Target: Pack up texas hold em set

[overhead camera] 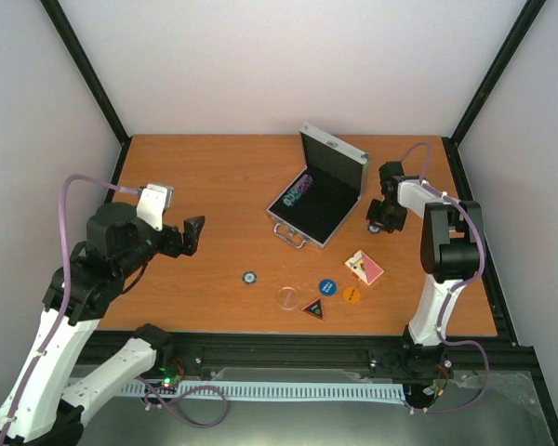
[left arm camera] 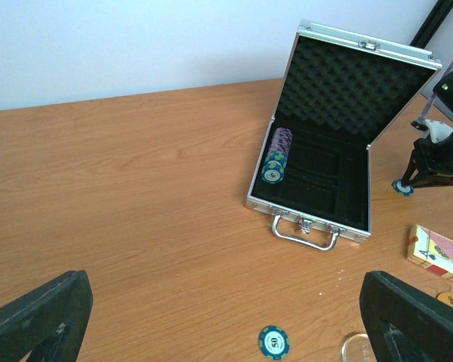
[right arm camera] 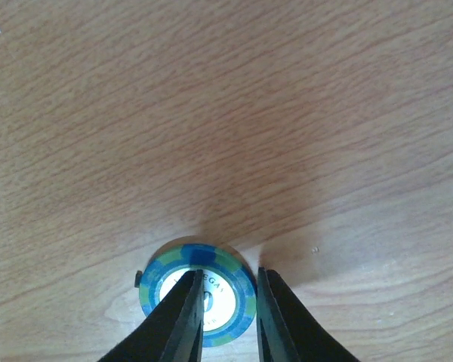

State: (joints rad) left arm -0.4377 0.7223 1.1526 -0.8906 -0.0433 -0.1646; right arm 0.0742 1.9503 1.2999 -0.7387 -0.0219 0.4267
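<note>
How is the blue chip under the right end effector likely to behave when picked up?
The chip lies flat on the table, so its thin edge probably gives little to grip. It looks stiff and smooth, so may slide. Round, it could roll if dropped on edge.

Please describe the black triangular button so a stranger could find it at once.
Start at the open silver aluminium case on the wooden table and look towards its near edge. Among the blue disc, orange disc and clear disc there, the black triangular button is the only triangle.
</note>
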